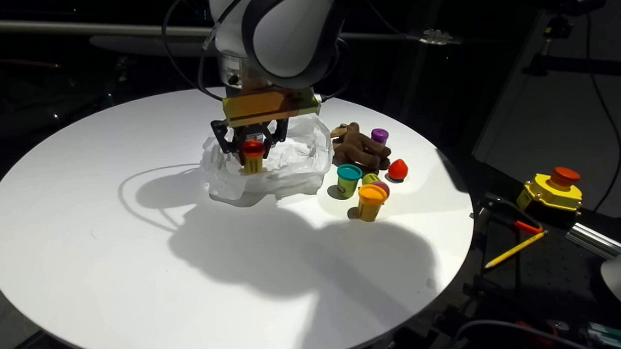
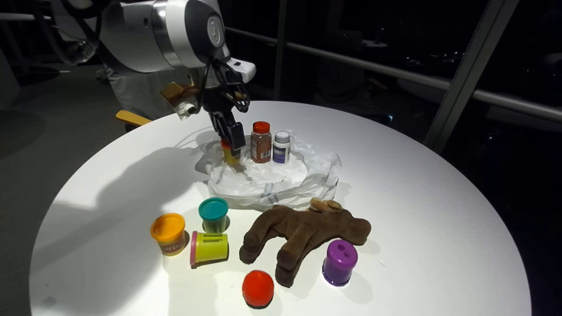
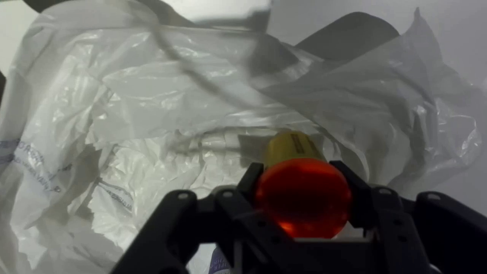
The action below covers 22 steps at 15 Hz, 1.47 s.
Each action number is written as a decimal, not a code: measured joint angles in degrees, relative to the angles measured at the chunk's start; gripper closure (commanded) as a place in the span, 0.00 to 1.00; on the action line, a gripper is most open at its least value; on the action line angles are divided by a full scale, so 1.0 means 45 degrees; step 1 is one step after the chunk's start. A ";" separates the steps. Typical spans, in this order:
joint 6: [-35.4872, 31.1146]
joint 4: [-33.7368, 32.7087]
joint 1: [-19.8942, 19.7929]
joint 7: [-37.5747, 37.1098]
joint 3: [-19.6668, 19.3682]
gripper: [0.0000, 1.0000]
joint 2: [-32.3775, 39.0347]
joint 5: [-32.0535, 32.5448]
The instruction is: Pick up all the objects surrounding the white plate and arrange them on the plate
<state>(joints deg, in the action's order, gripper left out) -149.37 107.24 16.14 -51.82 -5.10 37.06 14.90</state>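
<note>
No plain white plate shows; a crumpled white plastic bag [image 1: 300, 183] lies there, also in an exterior view [image 2: 263, 199]. My gripper [image 1: 253, 156] points down over it, shut on a yellow tub with a red lid [image 3: 302, 194]. The tub is upright, within the bag's rim; whether its base touches is unclear. A red-capped bottle [image 2: 261, 149] and a white bottle [image 2: 281, 151] stand on the bag. Beside it are a teal-lidded tub [image 2: 214, 217], an orange-lidded tub [image 2: 169, 235], a yellow tub on its side [image 2: 210, 246], a red object [image 2: 257, 288], a purple container [image 2: 339, 263] and a brown plush toy [image 2: 303, 232].
Everything stands on a round white table [image 1: 137, 287]. The two bottles stand close to the gripper. Off the table's edge are a yellow box with a red button [image 1: 552, 190] and a yellow pencil [image 1: 515, 249].
</note>
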 measured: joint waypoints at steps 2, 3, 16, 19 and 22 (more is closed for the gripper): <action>0.0012 -0.0162 0.0000 0.0001 -0.0008 0.12 0.0156 -0.0154; 0.0013 -0.0196 0.0001 0.0006 -0.0009 0.03 0.0152 -0.0159; 0.1384 0.5691 -0.0482 0.2479 0.0497 0.00 -0.6151 -0.0417; 0.1377 0.7583 -0.0925 0.3306 0.0766 0.00 -0.7242 -0.0551; 0.1063 0.8606 -0.1378 0.4002 0.0872 0.00 -0.7387 -0.0618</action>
<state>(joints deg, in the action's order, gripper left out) -144.59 145.97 9.94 -33.82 -1.17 3.82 12.12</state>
